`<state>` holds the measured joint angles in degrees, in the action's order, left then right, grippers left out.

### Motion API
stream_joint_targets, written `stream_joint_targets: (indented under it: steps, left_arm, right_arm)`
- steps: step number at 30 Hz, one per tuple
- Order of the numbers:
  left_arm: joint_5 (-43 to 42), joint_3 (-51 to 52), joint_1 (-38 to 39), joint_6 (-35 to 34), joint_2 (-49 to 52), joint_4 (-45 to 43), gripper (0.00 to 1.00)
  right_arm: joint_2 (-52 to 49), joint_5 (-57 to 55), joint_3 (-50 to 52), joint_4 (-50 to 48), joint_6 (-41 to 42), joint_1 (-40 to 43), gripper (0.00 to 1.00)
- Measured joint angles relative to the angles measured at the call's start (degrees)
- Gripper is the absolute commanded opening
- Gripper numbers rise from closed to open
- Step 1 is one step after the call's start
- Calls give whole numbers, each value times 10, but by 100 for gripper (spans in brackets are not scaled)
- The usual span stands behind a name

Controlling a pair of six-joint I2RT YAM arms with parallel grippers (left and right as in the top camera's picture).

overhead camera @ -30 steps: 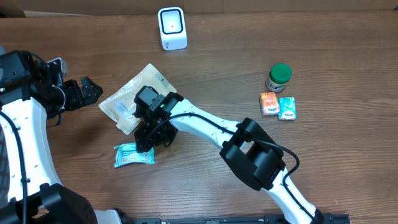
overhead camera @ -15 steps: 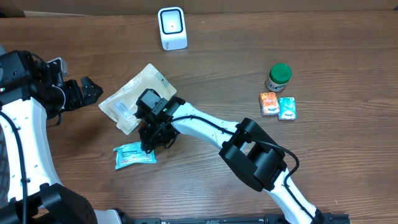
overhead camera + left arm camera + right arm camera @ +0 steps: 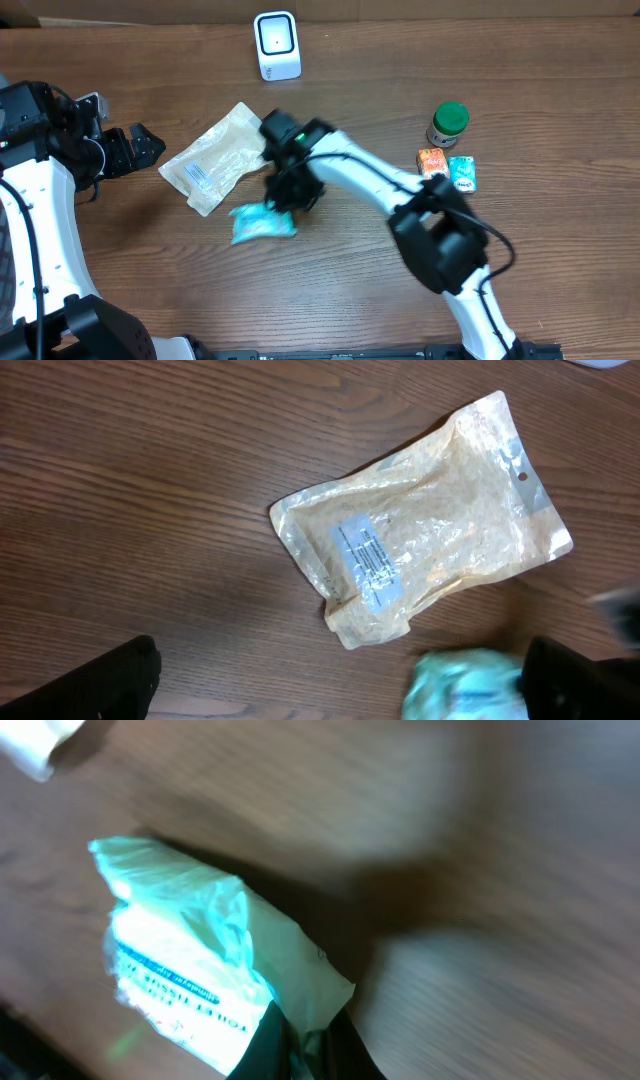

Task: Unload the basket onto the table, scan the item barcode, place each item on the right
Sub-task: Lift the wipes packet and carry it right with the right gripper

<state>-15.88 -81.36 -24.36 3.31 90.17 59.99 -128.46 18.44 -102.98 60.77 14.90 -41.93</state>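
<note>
The teal tissue packet [image 3: 258, 224] is being pinched at one corner by the closed right gripper [image 3: 283, 200], well apart from the white scanner [image 3: 276, 45] on the far side, so carrying it over and showing its barcode are seemingly remaining, while the left gripper [image 3: 140, 148] is idling wide open.

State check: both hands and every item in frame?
left hand: open, empty
right hand: shut on tissue pack
tissue pack: pinched at one end, looks lifted
pouch: lying flat, label up, not touched
scanner: standing upright
jar: upright, green lid on
orange packet: lying flat beside teal packet
teal packet: lying flat
</note>
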Motion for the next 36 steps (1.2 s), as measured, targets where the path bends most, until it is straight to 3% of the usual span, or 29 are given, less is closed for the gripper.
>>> stream_joint_targets:
  steps: [6, 16, 23, 29, 36]
  left_arm:
    - [0, 0, 0, 0, 0, 0, 99]
    - [0, 0, 0, 0, 0, 0, 100]
    - [0, 0, 0, 0, 0, 0, 99]
    - [0, 0, 0, 0, 0, 0, 99]
    - [0, 0, 0, 0, 0, 0, 100]
  right_arm:
    - [51, -119, -1, 31, -12, 40, 4]
    - [53, -258, -4, 82, -12, 37, 4]
    - [53, -428, -52, 188, 50, 40, 4]
    - [54, -586, -61, 294, 151, 36, 4]
    - [54, -622, -61, 281, 204, 27, 4]
